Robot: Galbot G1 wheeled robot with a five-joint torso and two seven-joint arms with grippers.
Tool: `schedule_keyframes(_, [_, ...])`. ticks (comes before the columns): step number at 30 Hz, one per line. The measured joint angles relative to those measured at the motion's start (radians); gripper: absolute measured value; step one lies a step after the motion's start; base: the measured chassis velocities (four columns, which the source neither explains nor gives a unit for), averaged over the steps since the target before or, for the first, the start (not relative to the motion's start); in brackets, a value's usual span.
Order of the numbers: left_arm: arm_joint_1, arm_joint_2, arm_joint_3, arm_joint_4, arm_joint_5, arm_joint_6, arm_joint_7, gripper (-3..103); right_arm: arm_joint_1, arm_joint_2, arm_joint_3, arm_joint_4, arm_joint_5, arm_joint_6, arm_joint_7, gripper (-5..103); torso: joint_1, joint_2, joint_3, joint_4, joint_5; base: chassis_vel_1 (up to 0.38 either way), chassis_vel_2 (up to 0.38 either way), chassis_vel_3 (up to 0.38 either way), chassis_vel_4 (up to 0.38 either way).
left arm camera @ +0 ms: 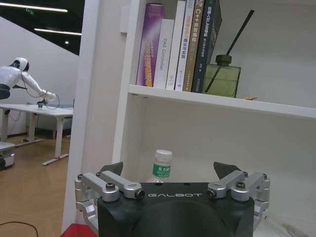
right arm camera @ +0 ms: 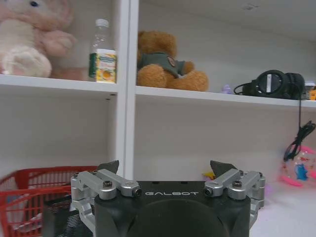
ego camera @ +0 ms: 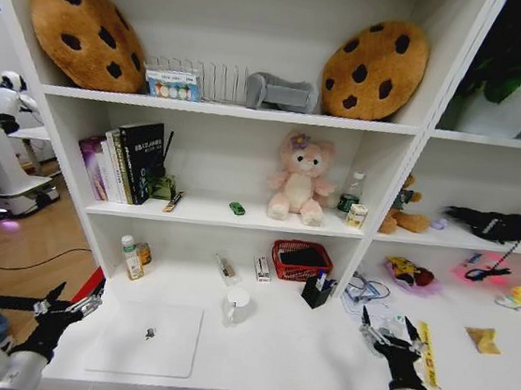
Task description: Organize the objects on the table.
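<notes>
Left end effector (ego camera: pixel 67 303) open | right end effector (ego camera: pixel 388 328) open | laptop (ego camera: pixel 144 337) closed

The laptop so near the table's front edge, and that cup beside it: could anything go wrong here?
Possibly. The laptop lies near the table edge, so a push from the open left tool might slide it off. The white cup beside it could tip if bumped. The open right tool hovers near loose cables.

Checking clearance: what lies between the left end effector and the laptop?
Head view: bare table between the left end effector and the silver laptop.
</notes>
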Motion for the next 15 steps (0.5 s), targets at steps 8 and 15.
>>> schedule_keyframes(8, [0.0,0.0,0.0,0.0,0.0,0.0,0.0,100,0.084,-0.065,0.028,-0.111,0.057,-0.054,0.039,100,0.0,0.0,0.0,0.0001,-0.0001,0.0,0.0,0.0,0.0])
schedule_keyframes(15, [0.0,0.0,0.0,0.0,0.0,0.0,0.0,100,0.168,-0.108,-0.011,-0.2,0.077,-0.103,0.062,101,0.0,0.0,0.0,0.0001,0.0001,0.0,0.0,0.0,0.0])
